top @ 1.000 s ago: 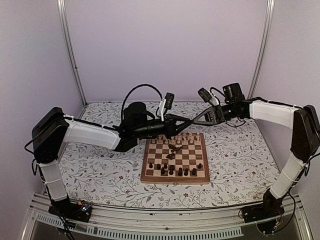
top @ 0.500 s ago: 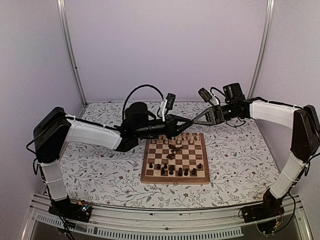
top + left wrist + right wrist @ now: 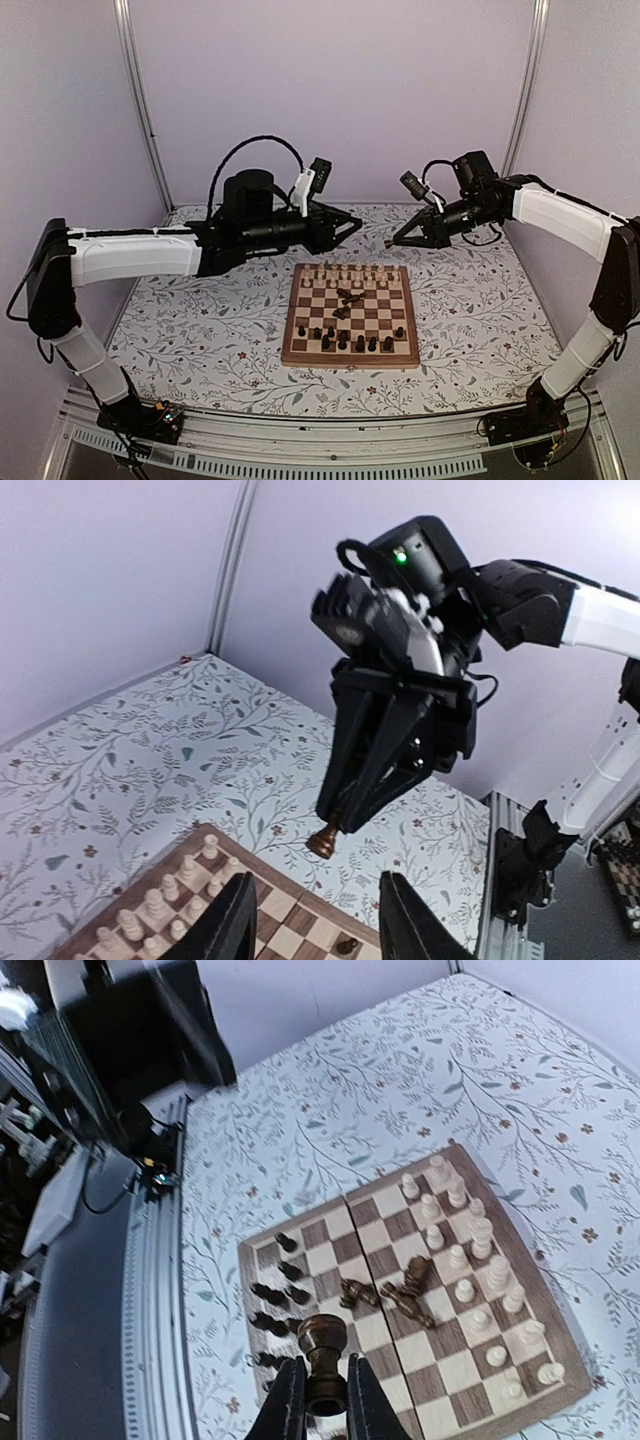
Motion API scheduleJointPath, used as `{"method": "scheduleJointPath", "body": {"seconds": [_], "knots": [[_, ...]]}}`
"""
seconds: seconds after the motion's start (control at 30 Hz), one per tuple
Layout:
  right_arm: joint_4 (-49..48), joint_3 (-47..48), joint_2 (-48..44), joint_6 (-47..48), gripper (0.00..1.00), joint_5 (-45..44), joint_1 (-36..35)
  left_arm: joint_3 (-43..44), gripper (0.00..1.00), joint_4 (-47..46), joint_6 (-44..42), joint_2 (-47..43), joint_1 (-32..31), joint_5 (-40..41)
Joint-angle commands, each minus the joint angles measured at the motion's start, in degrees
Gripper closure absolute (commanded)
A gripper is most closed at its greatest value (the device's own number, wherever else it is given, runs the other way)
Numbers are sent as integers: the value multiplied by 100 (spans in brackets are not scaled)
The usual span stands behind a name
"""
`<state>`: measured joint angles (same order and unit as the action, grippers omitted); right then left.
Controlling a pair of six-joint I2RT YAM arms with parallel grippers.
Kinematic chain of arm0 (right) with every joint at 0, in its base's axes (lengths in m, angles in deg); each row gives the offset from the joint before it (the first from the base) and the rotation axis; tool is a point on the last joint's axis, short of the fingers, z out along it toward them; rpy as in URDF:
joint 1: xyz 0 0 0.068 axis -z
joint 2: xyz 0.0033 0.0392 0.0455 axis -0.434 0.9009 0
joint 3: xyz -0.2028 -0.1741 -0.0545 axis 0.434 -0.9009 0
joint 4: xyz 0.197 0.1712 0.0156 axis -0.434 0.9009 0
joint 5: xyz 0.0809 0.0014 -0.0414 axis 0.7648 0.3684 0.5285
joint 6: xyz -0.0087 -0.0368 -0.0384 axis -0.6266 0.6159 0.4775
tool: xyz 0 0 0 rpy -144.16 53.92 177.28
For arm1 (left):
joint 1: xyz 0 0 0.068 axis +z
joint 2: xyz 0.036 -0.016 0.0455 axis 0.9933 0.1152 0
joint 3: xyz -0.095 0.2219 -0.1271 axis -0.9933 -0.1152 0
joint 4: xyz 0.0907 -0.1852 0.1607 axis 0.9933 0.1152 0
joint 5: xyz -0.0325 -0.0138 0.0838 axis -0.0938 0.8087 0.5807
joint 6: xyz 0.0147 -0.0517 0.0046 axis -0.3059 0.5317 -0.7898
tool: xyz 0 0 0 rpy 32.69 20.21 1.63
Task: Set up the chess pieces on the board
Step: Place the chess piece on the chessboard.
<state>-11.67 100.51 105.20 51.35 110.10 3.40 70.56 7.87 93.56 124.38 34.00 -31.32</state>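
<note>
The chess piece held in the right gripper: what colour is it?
Dark brown. The piece is one of the dark set, and it shows best in the right wrist view.

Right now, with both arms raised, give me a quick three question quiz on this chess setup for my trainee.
1. True or false: the left gripper is holding a piece.
2. What is the right gripper clamped on? A: a pale pawn. B: a dark chess piece. C: nothing.
3. What colour are the toppled pieces in the middle of the chessboard?
Key: 1 false, it is open and empty. 2 B. 3 dark.
</note>
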Motion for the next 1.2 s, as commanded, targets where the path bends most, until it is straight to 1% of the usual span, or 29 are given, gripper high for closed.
{"method": "scheduleJointPath", "body": {"seconds": [0.0, 0.07, 0.17, 0.23, 0.33, 0.43, 0.53, 0.6, 0.7, 1.17], "knots": [[1046, -68, -449, 1320, 93, -1362, -90, 790, 55, 2283, -863, -470, 246, 807], [1194, -243, -707, 1677, 93, -1814, -253, 1138, 53, 2928, -999, -523, 351, 979], [1362, -572, -1106, 2046, 93, -2566, -715, 1613, 50, 3682, -1379, -455, 499, 1028], [1381, -806, -1302, 2204, 93, -3061, -1044, 1804, 50, 3932, -1662, -338, 568, 1318], [1384, -1165, -1495, 2316, 93, -3713, -1596, 1675, 49, 3797, -1650, -317, 753, 1683], [1373, -1488, -1485, 2339, 93, -4284, -2106, 1220, 47, 3403, -1665, -440, 932, 2044], [1337, -1676, -1312, 2308, 93, -4736, -2454, 829, 46, 3233, -1532, -576, 1281, 1932], [1320, -1730, -1174, 2305, 93, -4859, -2575, 619, 46, 3126, -1492, -663, 1452, 1883], [1251, -1750, -945, 2304, 93, -5052, -2663, 429, 46, 3013, -1489, -749, 1519, 1876], [1096, -1523, -120, 2303, 91, -5036, -2781, 452, 46, 3107, -1482, -630, 1546, 1428]]}}
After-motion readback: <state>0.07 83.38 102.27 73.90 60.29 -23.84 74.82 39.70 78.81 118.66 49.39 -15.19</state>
